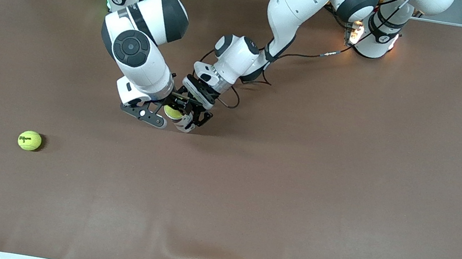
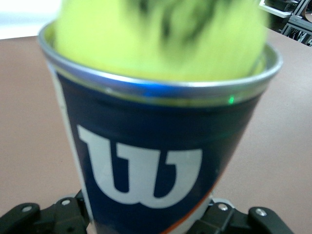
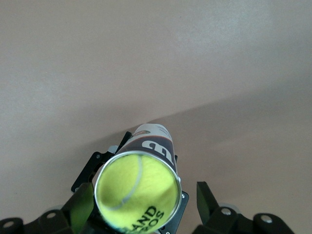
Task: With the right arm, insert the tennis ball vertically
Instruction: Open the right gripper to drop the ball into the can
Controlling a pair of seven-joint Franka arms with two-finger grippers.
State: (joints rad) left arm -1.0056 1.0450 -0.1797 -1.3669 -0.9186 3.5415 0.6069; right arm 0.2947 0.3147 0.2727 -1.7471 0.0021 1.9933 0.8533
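spare tennis ball (image 1: 29,140) sits on the table (image 1: 293,204), nearest the camera | my left gripper (image 1: 189,116) grips the can (image 3: 146,170) upright | ball (image 3: 135,191) in its mouth | my right gripper (image 3: 141,204) spread wide over it

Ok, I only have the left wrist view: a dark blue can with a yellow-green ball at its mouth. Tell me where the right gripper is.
Observer: The right gripper is directly over the dark blue cylindrical can, with its fingers open either side of the rim and clear of the fuzzy yellow-green tennis ball in the mouth.
Operator: Report the rest of the table.
Observer: A second yellow-green tennis ball lies loose on the brown table, nearer the front camera, toward the right arm's end.
Operator: Confirm who holds the can.
Observer: The left gripper clamps it, mouth up.
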